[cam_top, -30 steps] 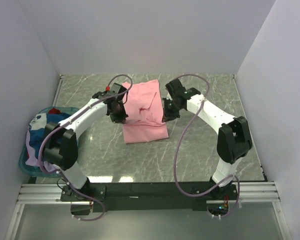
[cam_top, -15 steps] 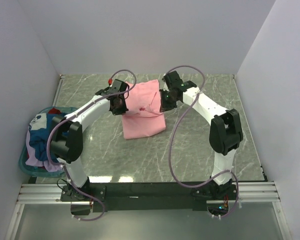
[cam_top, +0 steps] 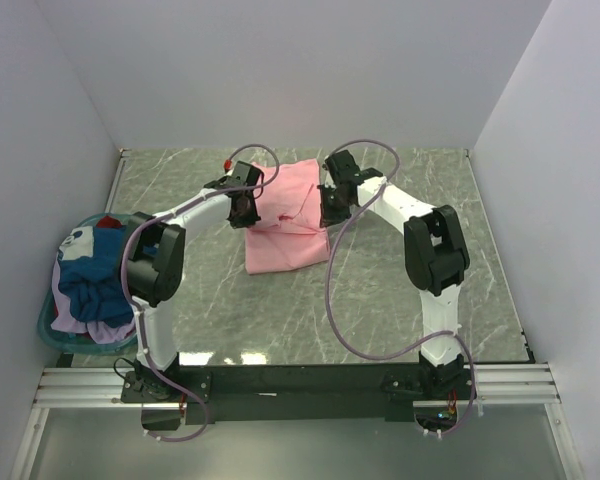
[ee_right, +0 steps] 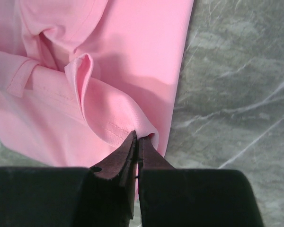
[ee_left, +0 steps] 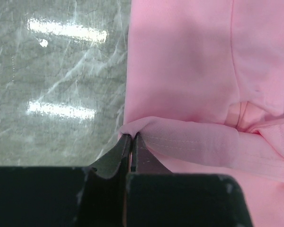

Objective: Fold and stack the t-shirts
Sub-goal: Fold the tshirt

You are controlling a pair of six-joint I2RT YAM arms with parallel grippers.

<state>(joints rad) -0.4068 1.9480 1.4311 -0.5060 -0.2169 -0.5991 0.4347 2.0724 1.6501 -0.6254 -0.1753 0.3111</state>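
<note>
Both arms have pushed farther back. The left gripper (ee_left: 131, 137) and right gripper (ee_right: 138, 137), jaws pinched tight on hem folds, carry the plain light pink short-sleeved cloth t-shirt (cam_top: 290, 245) along mid-table. Its near edge has followed, so the fold looks underway.

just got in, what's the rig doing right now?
Both arms are working on one pink t-shirt laid on the table. The left gripper is shut on a fold at its left edge and the right gripper on one at its right edge. The other t-shirts sit bunched in the teal basket, not yet folded.
</note>
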